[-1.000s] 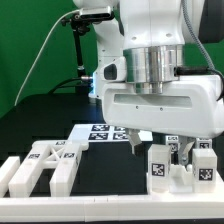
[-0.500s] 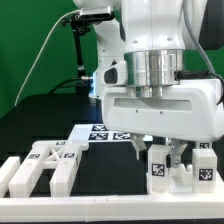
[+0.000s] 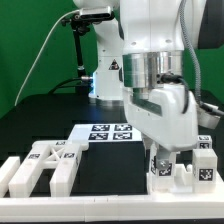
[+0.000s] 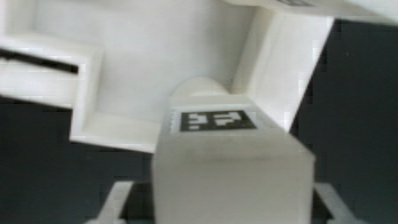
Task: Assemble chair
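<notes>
Since a second ago the gripper (image 3: 162, 154) has been turned about its upright axis and drawn in from wide open to about half open. It now seems clamped on a tagged chair block (image 3: 160, 168), which stands upright at 4 o'clock in the exterior view and fills the gap between the jaws in the wrist view, so a grasp is judged made. Other chair parts (image 3: 45, 165) lie loose at 8 o'clock, the marker board (image 3: 105, 132) is seen just below centre, and no containers are seen.
</notes>
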